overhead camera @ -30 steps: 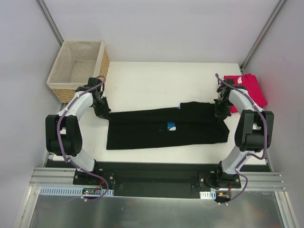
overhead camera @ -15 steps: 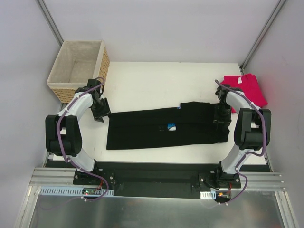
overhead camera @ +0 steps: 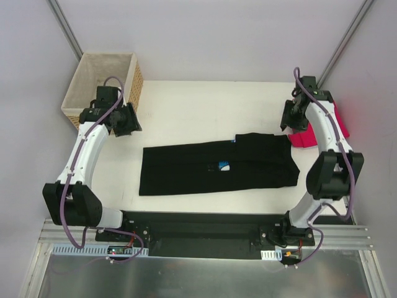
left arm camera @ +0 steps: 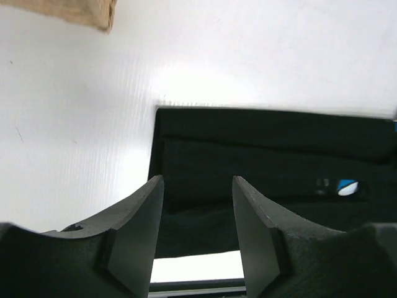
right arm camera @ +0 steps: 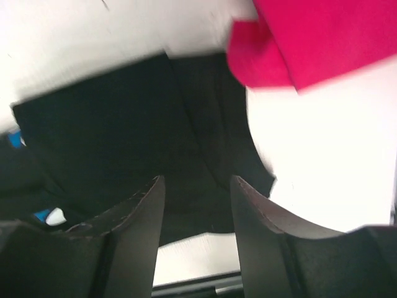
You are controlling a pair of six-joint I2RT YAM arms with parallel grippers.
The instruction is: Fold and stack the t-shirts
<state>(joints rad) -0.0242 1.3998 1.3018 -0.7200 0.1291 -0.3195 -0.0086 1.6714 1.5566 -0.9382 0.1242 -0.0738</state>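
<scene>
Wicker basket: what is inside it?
Only the pale cloth lining shows inside the wicker basket, with nothing lying on it. The left arm covers part of the near rim, so the strip of the inside under it cannot be seen.

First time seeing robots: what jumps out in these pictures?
A long black t-shirt, folded into a strip, lies across the middle of the white table. A bright pinkish-red shirt sits at the right edge, and a wicker basket at the far left corner. The left gripper and right gripper hang open, clear of the cloth, holding nothing.
</scene>
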